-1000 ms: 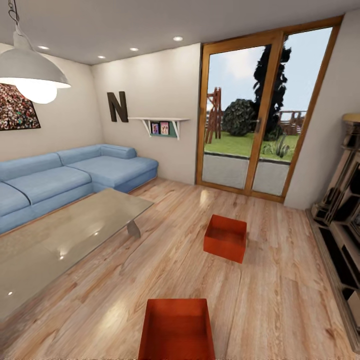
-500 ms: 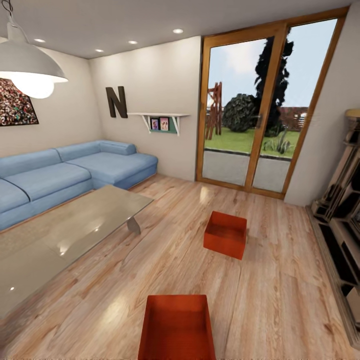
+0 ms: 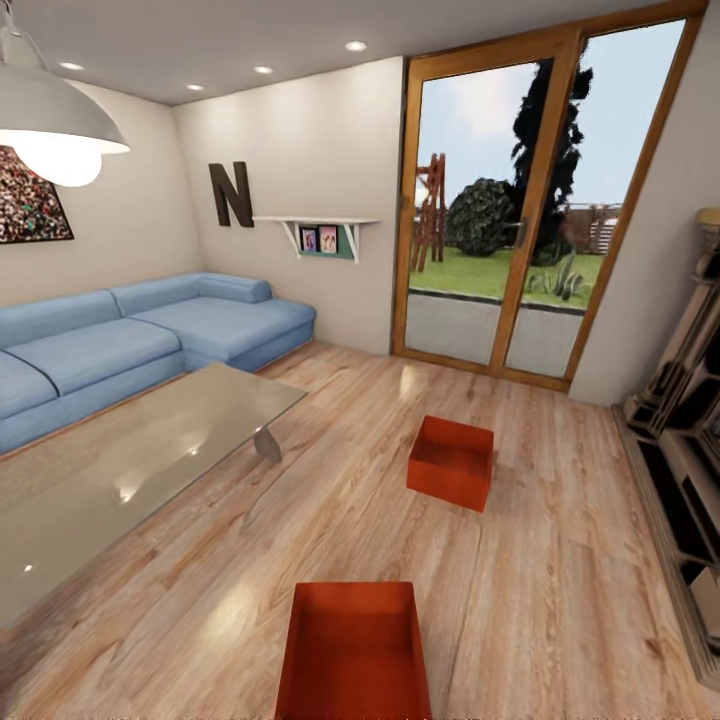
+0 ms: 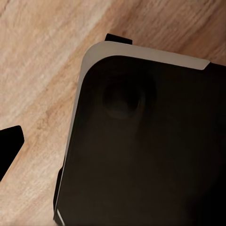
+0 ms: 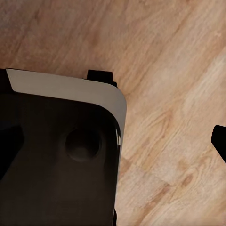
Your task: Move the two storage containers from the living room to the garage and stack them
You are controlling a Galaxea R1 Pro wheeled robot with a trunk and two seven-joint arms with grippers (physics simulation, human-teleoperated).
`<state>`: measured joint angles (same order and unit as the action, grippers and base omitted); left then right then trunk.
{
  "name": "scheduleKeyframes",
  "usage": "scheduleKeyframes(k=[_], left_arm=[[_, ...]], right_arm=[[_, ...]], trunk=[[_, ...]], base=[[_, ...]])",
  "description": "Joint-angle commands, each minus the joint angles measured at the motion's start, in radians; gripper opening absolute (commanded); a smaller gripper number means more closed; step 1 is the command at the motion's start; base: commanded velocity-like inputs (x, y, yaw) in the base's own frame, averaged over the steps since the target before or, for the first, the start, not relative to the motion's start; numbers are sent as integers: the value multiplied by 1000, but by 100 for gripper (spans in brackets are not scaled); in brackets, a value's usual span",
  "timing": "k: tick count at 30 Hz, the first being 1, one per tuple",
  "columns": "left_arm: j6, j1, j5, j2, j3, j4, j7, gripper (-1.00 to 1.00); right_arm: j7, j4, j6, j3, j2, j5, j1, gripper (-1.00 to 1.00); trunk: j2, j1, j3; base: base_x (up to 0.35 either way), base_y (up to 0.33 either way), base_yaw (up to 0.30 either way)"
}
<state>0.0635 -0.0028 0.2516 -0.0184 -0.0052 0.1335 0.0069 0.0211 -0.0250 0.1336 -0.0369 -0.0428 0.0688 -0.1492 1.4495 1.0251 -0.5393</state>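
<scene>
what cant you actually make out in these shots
- Near storage container: its front end is cut off by the head view's bottom edge.
- Far storage container: its floor is hidden behind its own near wall.
- Shelf pictures: too small to read.

Two bins on the living-room floor, one behind the other.

The near storage container (image 3: 355, 650) sits at six o'clock on the plank floor (image 3: 560, 600); the far storage container (image 3: 451, 463) lies beyond it toward one o'clock, well apart. The glass table (image 3: 130, 470) stands at nine o'clock, the sofa (image 3: 150, 335) behind it against the wall. The glass doors (image 3: 520, 200) stand at twelve to one o'clock, shelving (image 3: 690, 440) at three.
</scene>
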Motion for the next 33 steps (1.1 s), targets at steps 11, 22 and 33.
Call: scheduleKeyframes(k=[11,22,33], left_arm=[[2,0,5,0,-1,0,1,100],[2,0,5,0,-2,0,1,100],[2,0,5,0,-1,0,1,100]], right_arm=[[15,-3,6,-3,0,9,-1,100],[18,-3,8,-4,1,12,-1,100],[18,-3,5,-5,5,9,-1,100]], trunk=[[0,0,-18],[0,0,-36],[0,0,-51]], base=[[0,0,0],[0,0,28],[0,0,108]])
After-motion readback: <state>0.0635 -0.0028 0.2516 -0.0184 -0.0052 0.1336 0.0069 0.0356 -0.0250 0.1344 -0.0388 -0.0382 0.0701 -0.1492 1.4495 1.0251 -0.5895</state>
